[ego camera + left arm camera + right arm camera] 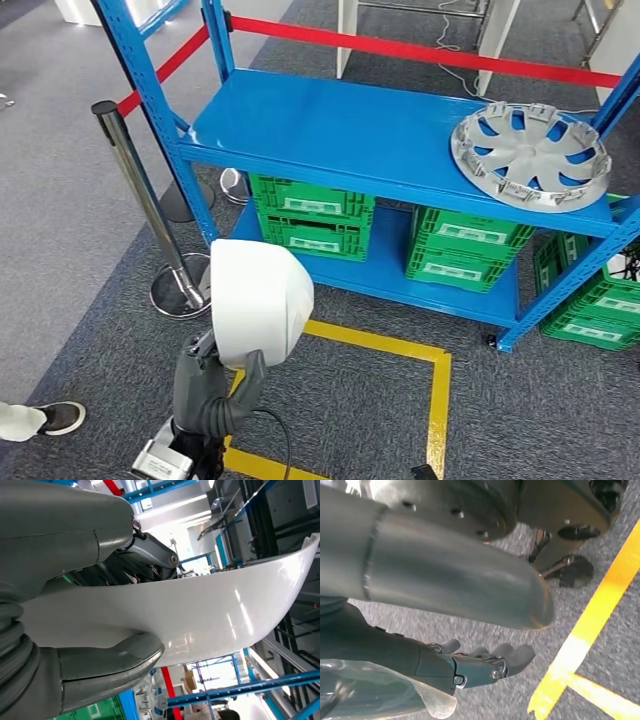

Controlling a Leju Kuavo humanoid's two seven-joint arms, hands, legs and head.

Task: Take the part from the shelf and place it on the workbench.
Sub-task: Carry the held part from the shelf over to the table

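A glossy white shell-shaped part (256, 298) is held up in front of the blue shelf (362, 130), gripped from below by my left hand (215, 390). In the left wrist view the white part (211, 615) is clamped between the thick grey thumb (113, 667) and the darker fingers (151, 555). My right hand (486, 662) hangs over the grey carpet with its fingers stretched out and nothing in them. A silver wheel cover (530, 152) lies on the shelf's top board at the right.
Green crates (313, 215) sit on the shelf's lower board and beside it (596, 300). A chrome stanchion (143, 190) with red tape stands at the left. Yellow floor tape (438, 390) marks a box on the carpet. A person's shoe (56, 415) shows at the lower left.
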